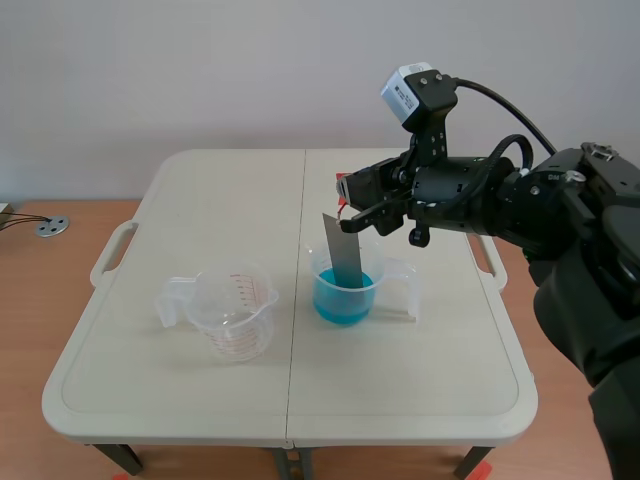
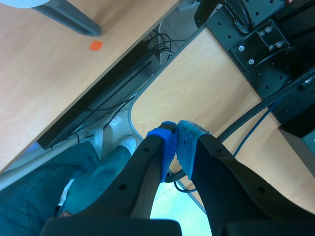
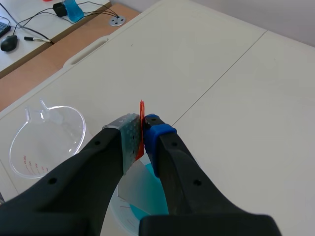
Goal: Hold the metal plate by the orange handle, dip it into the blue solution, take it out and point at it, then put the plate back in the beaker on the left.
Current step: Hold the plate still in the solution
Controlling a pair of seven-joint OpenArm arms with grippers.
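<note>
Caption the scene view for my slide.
Right tool holds the metal plate by its orange handle, lower end in the blue solution.

The left hand, pads together, hangs over the edge of a wooden desk.

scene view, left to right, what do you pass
grey disc beside the table → empty clear beaker → beaker of blue solution, with the metal plate standing in it

Bright, even light from above, soft faint shadows on the pale table
</note>
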